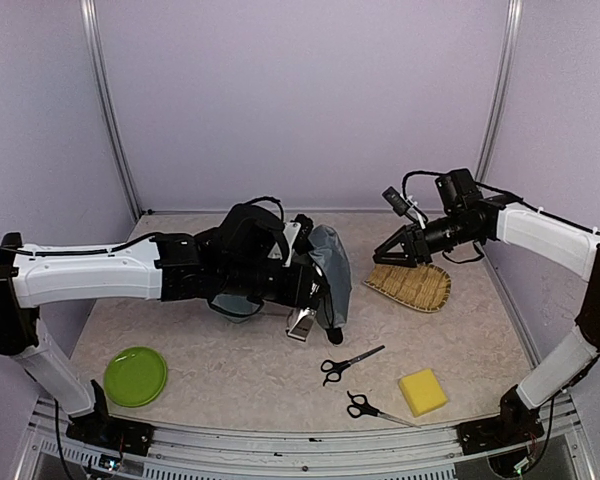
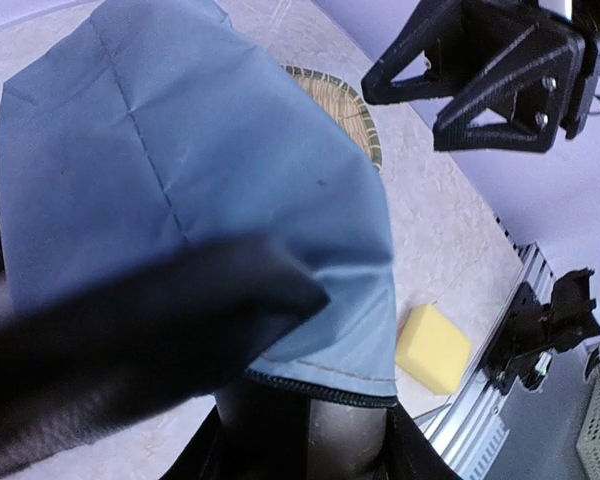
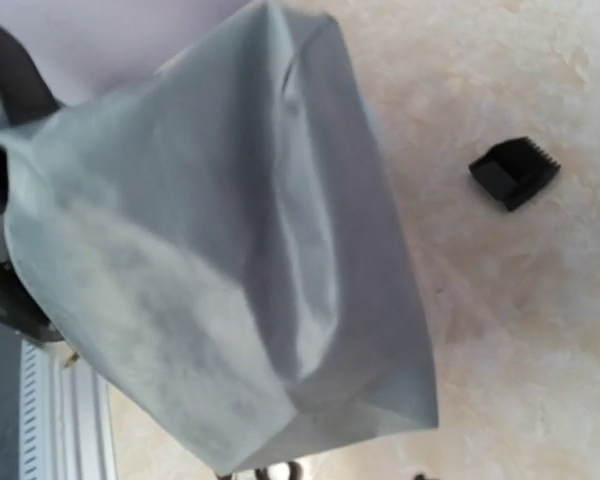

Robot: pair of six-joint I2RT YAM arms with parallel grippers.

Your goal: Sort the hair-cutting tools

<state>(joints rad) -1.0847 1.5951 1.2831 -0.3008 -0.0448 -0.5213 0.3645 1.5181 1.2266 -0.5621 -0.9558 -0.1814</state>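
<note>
At table point(image 1: 250, 375) front, far scissors point(image 1: 352, 360): thin, stiff, slick; we'd nip the pivot. L gripper point(image 1: 315, 287) pinches pouch point(image 1: 332, 262), R gripper point(image 1: 391, 259) spread.

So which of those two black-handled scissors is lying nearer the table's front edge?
The black-handled steel scissors just left of the yellow sponge. The other pair lies farther back, its blades angled away from the edge.

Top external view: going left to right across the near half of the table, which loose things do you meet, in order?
In order: green plate → clipper → farther scissors → yellow sponge. The nearer scissors overlap both the farther pair and the sponge sideways, so they are left out.
</note>
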